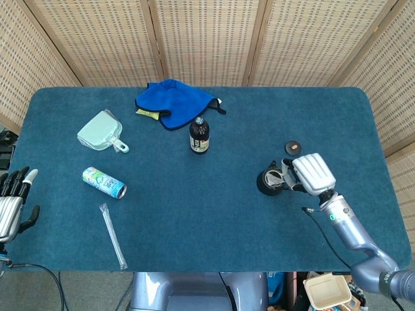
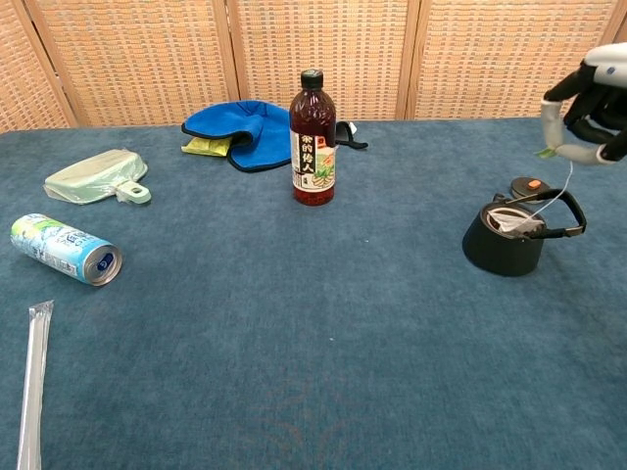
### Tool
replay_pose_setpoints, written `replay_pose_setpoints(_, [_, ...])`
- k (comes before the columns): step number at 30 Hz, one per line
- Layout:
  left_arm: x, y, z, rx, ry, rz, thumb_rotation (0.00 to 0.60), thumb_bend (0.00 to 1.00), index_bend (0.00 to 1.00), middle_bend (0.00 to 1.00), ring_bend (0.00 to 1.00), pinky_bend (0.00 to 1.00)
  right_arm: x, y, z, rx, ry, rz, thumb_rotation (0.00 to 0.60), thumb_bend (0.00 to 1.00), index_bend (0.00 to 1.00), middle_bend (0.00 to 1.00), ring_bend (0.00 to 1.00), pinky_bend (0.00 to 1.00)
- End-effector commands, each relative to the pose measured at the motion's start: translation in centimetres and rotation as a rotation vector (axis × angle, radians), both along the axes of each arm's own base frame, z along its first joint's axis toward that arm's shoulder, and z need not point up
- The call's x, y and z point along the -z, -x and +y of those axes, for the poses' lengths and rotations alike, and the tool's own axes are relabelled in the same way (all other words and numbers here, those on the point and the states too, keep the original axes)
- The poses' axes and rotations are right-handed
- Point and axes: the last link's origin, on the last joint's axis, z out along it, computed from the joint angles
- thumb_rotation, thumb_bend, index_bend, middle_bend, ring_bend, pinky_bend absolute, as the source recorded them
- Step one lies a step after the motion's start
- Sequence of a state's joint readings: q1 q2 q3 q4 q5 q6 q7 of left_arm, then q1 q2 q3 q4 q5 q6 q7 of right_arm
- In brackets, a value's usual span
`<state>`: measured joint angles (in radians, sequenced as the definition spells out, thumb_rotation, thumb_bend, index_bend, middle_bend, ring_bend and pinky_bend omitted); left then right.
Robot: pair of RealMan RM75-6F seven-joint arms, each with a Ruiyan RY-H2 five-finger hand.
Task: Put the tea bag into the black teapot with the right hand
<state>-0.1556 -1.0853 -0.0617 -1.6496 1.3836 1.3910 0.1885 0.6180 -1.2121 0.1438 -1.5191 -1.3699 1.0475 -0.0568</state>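
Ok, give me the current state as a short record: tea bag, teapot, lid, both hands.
tea bag: inside the mouth of the pot, string running up to the right hand
black teapot: upright, open, handle folded over to the right
lid: on the table behind the pot
right hand: above the pot, pinching the green tag of the string
left hand: at the table's left edge, holding nothing, fingers apart
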Motion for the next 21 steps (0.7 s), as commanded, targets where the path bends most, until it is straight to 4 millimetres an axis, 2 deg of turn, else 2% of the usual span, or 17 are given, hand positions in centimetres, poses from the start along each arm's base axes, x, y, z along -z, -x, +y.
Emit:
replay_pose_setpoints(1, [-0.1,0.1,0.0,-0.002,-0.002,0.0,0.6,0.48,0.0,0.0,0.0,0.0,1.1,-0.2,0.3,-0.026,-0.023,0.027,0.6,0.61,0.62,0.89,0.87,0.98])
replay_pose_setpoints(15, [-0.1,0.3,-0.1,-0.008,-0.005,-0.001,0.6,0.48,0.0,0.0,0.0,0.0,3.7,-1.1,1.5,-0.12,-0.074,0.115,0.6,0.62,0.61,0.88,0.87,0.98])
replay_pose_setpoints(21, [-0.1,0.4,-0.2,-0.011,-0.005,0.0,0.6,0.48,0.0,0.0,0.0,0.0,4.8,-1.1,2.1,-0.154,-0.103,0.158,0.6,0.62,0.56,0.87,0.87,0.98])
